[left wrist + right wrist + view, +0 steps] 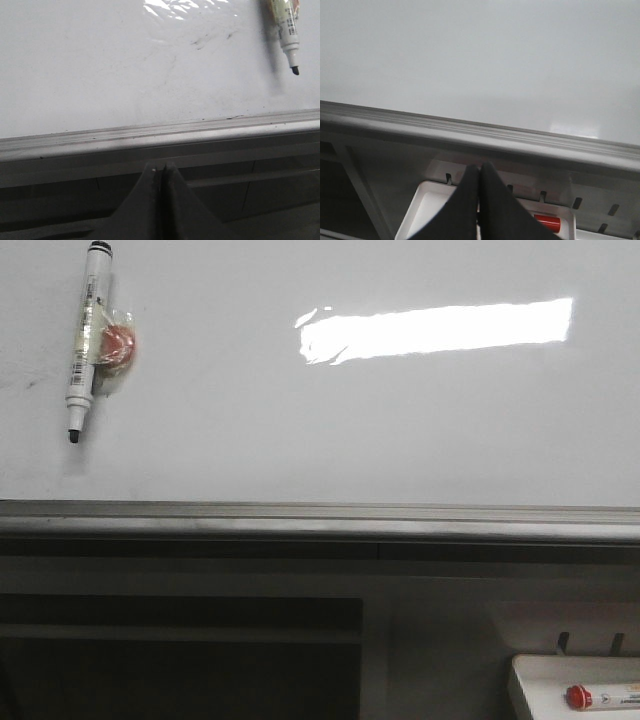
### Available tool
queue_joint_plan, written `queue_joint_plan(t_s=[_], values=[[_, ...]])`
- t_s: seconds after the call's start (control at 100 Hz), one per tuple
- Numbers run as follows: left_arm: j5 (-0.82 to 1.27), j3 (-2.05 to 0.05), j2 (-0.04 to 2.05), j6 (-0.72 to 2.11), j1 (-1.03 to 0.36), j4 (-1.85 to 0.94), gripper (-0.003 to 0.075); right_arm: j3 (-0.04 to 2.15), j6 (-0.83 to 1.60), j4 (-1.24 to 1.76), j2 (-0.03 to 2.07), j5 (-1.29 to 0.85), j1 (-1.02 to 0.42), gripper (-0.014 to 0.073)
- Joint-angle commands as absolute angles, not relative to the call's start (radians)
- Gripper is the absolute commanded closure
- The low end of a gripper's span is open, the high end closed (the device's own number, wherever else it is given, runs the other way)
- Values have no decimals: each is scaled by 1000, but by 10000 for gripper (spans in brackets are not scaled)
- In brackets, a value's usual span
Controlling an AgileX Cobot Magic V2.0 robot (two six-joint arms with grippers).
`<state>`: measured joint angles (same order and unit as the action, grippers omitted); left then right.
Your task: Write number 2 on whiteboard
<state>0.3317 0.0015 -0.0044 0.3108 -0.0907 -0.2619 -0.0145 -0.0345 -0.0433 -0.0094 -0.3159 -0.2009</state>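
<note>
The whiteboard (330, 430) fills the upper front view, glossy white with a bright rectangular reflection and a grey bottom rail (320, 520). No number 2 shows on it; only faint dark smudges (205, 41) appear in the left wrist view. An uncapped black marker (86, 340) is stuck to the board at upper left, tip down; it also shows in the left wrist view (286, 27). My left gripper (161, 170) is shut and empty below the rail. My right gripper (480, 169) is shut and empty below the rail, over a white tray (427, 200). Neither gripper shows in the front view.
A white tray (545, 680) with a red-capped marker (600, 697) sits at lower right below the board; the red cap (551, 221) shows beside my right fingers. A reddish lump in clear tape (117, 344) sits beside the black marker. Dark framework lies under the rail.
</note>
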Motion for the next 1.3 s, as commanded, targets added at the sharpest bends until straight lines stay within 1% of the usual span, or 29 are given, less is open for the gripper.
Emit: queue_joint_plan(t_s=[0.0, 0.84, 0.95, 1.03, 1.1, 1.16, 1.2, 1.29], values=[[274, 12, -31, 303, -86, -276, 741, -39, -33, -57, -31, -292, -195, 666], [274, 12, -31, 303, -86, -276, 741, -39, -33, -57, -31, -281, -195, 666], [274, 12, -31, 303, -86, -276, 741, -39, -33, -57, -31, -212, -195, 666], [272, 12, -31, 303, -86, -285, 741, -39, -33, -57, -31, -94, -195, 666], [238, 12, -31, 303, -86, -440, 741, -39, -33, -57, -31, 41, -195, 666], [202, 12, -31, 303, -88, -741, 741, -39, -39, -48, -31, 151, -195, 666], [193, 12, -31, 303, -88, -933, 741, -39, -78, -27, -31, 225, -195, 666], [152, 12, -31, 303, -88, -1194, 741, -39, -203, 60, -31, 350, -195, 666]])
